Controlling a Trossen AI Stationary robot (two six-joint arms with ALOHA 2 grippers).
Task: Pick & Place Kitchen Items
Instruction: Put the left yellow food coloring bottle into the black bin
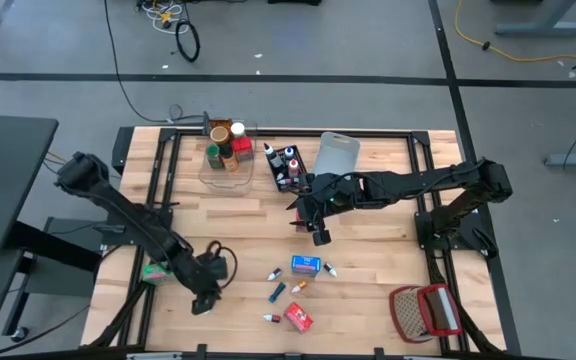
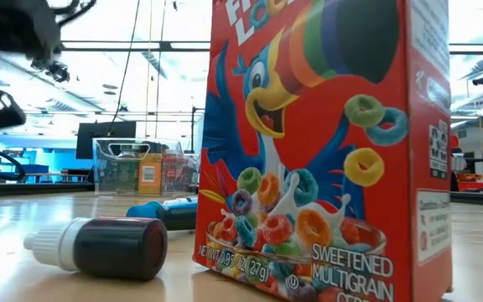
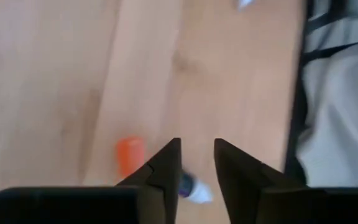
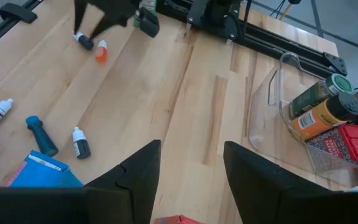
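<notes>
Small kitchen items lie loose on the table's near middle: a blue box (image 1: 305, 264), a red cereal box (image 1: 299, 319) (image 2: 309, 143), a blue bottle (image 4: 39, 134) and several tiny tubes. An orange tube (image 3: 129, 155) and a dark tube with a white tip (image 3: 194, 188) lie on the wood just under my left gripper (image 3: 197, 146) (image 1: 204, 298). That gripper slants down at the near left, narrowly open, nothing between its tips. My right gripper (image 4: 191, 158) (image 1: 319, 237) hangs open above the table's middle, holding nothing.
A clear bin (image 1: 230, 160) with jars and cans stands at the far side, next to a black bin (image 1: 286, 168) and a grey-blue bin (image 1: 336, 155). A red-and-white wire basket (image 1: 426, 312) sits at the near right corner. A green item (image 1: 155, 270) lies at the left edge.
</notes>
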